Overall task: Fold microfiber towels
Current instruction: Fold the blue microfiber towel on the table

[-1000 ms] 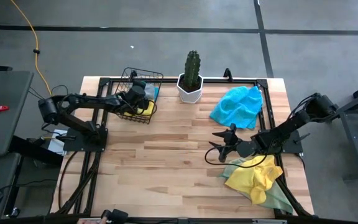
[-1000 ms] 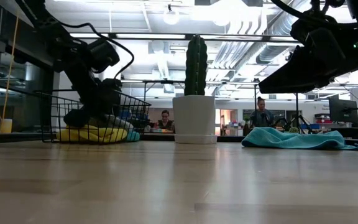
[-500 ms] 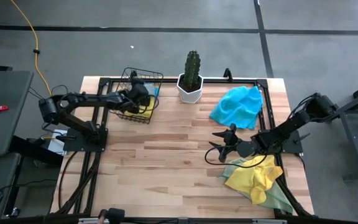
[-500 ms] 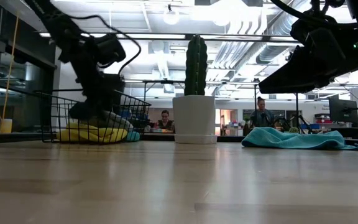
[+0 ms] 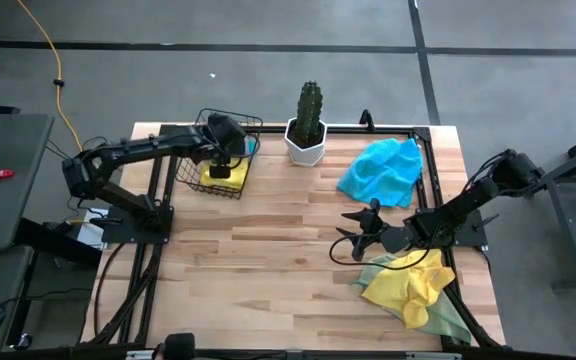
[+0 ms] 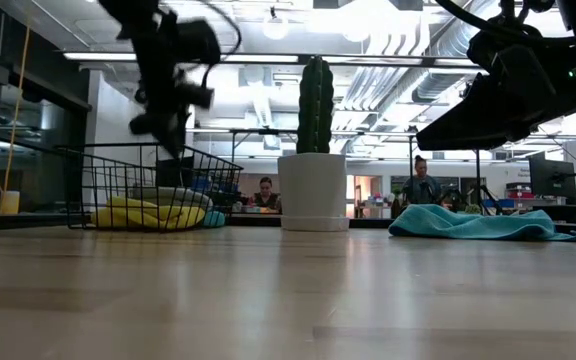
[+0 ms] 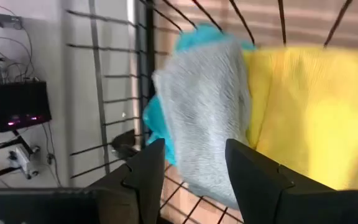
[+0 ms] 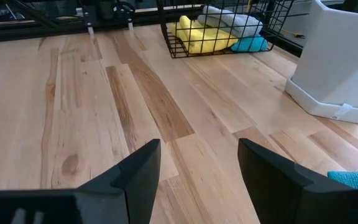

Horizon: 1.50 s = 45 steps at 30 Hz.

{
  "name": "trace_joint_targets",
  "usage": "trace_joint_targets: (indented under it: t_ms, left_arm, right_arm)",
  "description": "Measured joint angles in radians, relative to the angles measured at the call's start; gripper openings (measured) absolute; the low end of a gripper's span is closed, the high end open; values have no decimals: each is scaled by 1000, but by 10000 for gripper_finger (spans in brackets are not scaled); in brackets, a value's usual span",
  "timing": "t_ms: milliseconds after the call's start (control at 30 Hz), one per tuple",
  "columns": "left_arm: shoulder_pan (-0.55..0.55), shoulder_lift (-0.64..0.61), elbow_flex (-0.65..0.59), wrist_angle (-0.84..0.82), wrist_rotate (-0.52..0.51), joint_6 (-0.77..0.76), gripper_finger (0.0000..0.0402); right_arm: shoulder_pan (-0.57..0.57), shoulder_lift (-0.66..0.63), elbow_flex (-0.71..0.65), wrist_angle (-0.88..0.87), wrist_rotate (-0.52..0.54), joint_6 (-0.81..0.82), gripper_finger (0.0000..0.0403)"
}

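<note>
Left end effector (image 5: 225, 133) raised over the wire basket (image 5: 200, 124) at the counter's (image 5: 268, 250) far left corner, fingers (image 7: 148, 171) spread apart with nothing between them. Seen in the low view as a dark shape (image 6: 173, 75) above the basket (image 6: 148, 190), clear of the cloths inside. Folded towels lying in the basket: a yellow towel (image 7: 309, 112), a grey towel (image 7: 207, 118) laid beside and partly over it, and a turquoise towel (image 7: 160, 124) showing from under the grey one at the basket wall.

Right end effector (image 5: 353, 232) low over the counter's right half, fingers (image 8: 135, 171) set wide and empty, bare wood visible between them in the right wrist view. Pointed toward the basket (image 8: 225, 28) and the white pot (image 8: 340, 62).

Loose, unfolded towels on the right side: a crumpled turquoise-blue towel (image 5: 383, 170) near the far right corner, just right of the potted cactus (image 5: 308, 122); a crumpled yellow towel (image 5: 408, 285) near the front right edge, lying on a pale green towel (image 5: 448, 320) and just beside the right arm. Blue towel also visible in the low view as a flat heap (image 6: 473, 222) right of the cactus pot (image 6: 313, 190).

2 people (image 6: 423, 185) in the room far behind the counter.
</note>
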<state>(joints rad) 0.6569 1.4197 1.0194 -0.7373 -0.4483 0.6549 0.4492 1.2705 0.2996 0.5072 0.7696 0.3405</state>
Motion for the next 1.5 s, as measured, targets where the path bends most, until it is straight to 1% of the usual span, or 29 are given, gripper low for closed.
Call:
trace_joint_targets:
  t_ms: [67, 133, 200, 267, 333, 400, 467, 500, 667, 733, 800, 867, 933, 1000, 1033, 1100, 1200, 1300, 1500]
  left_arm:
    - [-8, -16, 71, -47, 4, -48, 157]
    - [-22, -42, 133, -47, 14, -123, 157]
    - [-34, -86, 170, -34, 81, -208, 157]
    - [-51, -148, 175, 28, 203, -295, 157]
    - [-72, -219, 152, 101, 360, -372, 157]
    - [-105, -295, 97, 203, 500, -446, 157]
    - [-156, -371, 14, 333, 586, -502, 157]
    - [-189, -409, -38, 405, 598, -524, 157]
    - [-378, -547, -329, 811, 575, -620, 157]
    - [-447, -579, -440, 985, 532, -671, 157]
    - [-511, -593, -530, 1128, 476, -713, 157]
    - [-568, -602, -592, 1216, 421, -745, 157]
    - [-615, -608, -623, 1258, 377, -754, 157]
    - [-653, -612, -632, 1243, 345, -757, 157]
    - [-670, -612, -632, 1234, 334, -757, 157]
    - [-697, -612, -632, 1237, 317, -757, 157]
    - [-723, -612, -632, 1241, 305, -757, 157]
    - [-736, -617, -632, 1252, 304, -757, 157]
    - [-739, -617, -631, 1255, 305, -757, 157]
  right_arm:
    - [0, 0, 0, 0, 0, 0, 208]
    - [0, 0, 0, 0, 0, 0, 208]
    - [0, 0, 0, 1, 0, 1, 208]
    - [0, 0, 0, 6, 0, 0, 208]
    - [0, 0, 0, 10, 2, 0, 208]
    - [0, 0, 0, 15, 3, 0, 208]
    - [0, 0, 0, 16, 9, 0, 208]
    - [0, 0, 0, 18, 17, 0, 208]
    - [-30, 0, 11, 50, 65, 82, 208]
    - [-58, 0, 45, 20, 67, 102, 208]
    - [-98, 0, 103, -92, 65, 125, 208]
    - [-148, 0, 181, -280, 62, 185, 208]
    - [-210, 0, 266, -499, 21, 264, 208]
    - [-273, 0, 330, -689, -58, 329, 208]
    - [-302, 0, 353, -765, -99, 353, 208]
    - [-351, 0, 381, -858, -173, 390, 208]
    - [-410, 0, 385, -933, -265, 410, 208]
    - [-459, 0, 363, -949, -330, 442, 208]
    - [-508, 0, 321, -929, -405, 446, 208]
